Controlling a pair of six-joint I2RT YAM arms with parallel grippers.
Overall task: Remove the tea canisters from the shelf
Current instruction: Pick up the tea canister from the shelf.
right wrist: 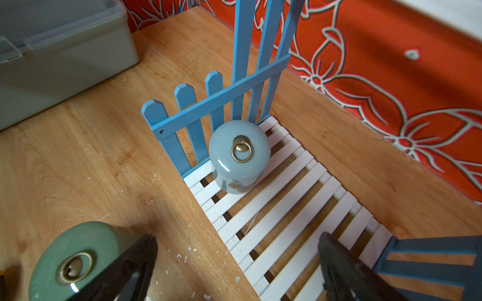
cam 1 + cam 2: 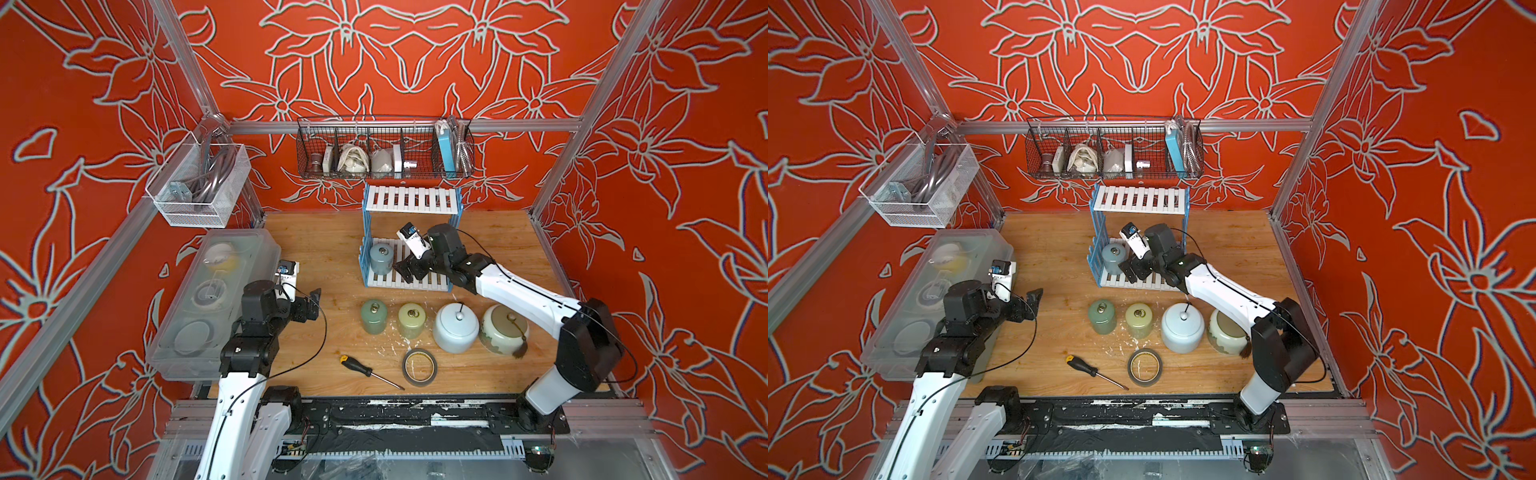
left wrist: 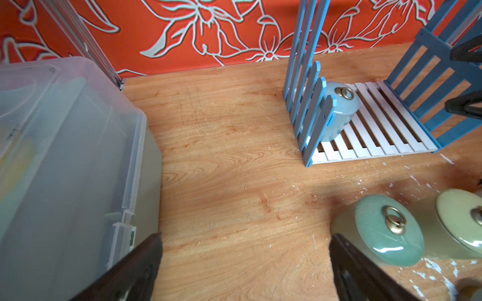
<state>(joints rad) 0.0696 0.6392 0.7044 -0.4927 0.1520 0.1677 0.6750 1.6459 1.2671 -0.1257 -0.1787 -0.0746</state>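
Both top views: high, front, looking steeply down over the whole table [image 2: 324,249]. Wrist views: low, close, each facing the shelf [image 1: 221,97]; both show the grey-blue canister [image 3: 341,104].

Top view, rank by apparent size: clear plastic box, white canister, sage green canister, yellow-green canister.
1. clear plastic box
2. white canister
3. sage green canister and yellow-green canister: look alike, not ranked.
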